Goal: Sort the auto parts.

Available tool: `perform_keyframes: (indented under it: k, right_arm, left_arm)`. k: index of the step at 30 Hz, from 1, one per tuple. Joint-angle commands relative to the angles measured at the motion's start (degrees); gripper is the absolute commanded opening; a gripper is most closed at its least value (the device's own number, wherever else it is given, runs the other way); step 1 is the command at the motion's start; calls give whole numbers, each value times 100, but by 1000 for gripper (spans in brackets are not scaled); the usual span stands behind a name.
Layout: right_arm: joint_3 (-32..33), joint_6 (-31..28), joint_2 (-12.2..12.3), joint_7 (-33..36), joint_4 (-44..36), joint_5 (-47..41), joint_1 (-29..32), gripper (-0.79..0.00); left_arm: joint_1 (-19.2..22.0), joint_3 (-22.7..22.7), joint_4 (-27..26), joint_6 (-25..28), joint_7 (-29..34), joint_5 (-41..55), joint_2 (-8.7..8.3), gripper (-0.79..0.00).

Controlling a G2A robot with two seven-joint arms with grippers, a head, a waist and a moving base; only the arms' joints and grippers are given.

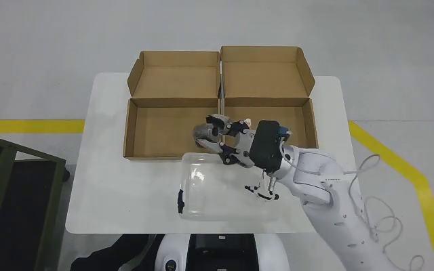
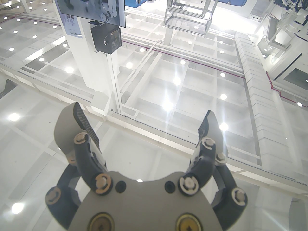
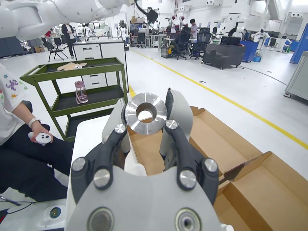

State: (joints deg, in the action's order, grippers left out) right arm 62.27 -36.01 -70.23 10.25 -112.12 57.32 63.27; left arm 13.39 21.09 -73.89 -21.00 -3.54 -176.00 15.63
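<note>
Plainly, the metal ring (image 3: 145,116) is a machined piece with a bright faceted face and a round bore. I judge it stiff, heavy for its size and slick on its turned surfaces, so it is more likely to slip than to bend or break. The best hold is across the outer rim, with the pads square on opposite sides. A hold by the bore or by one edge would let it swing.

That is the hold it has: the right gripper (image 3: 146,108) pinches the ring across its rim, one finger on each side, with the flat face turned toward the wrist.

In the top view the ring (image 1: 202,130) hangs over the inside of the left cardboard box (image 1: 163,129), in the box's right half, close to the wall that adjoins the second cardboard box (image 1: 268,112). The ring is clear of the left box's floor. The clear plastic bin (image 1: 217,190) sits just outside the left box's front wall.

The left gripper (image 2: 143,112) is spread wide and holds nothing, its tips pointing at the ceiling. I cannot place it relative to the left box.
</note>
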Motion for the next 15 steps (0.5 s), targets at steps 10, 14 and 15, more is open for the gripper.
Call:
perform_keyframes:
  k: [10, 14, 15]
  right_arm:
    - [-1049, 237, -184, 325, 858, 792, -580, -785]
    - [-1434, 453, -304, 369, 1211, 1033, -918, -785]
    - [-1522, 516, -335, 375, 1284, 1069, -981, -785]
  left_arm:
    - [0, 0, 0, 0, 0, 0, 0, 0]
    - [0, 0, 0, 0, 0, 0, 0, 0]
    - [0, 0, 0, 0, 0, 0, 0, 0]
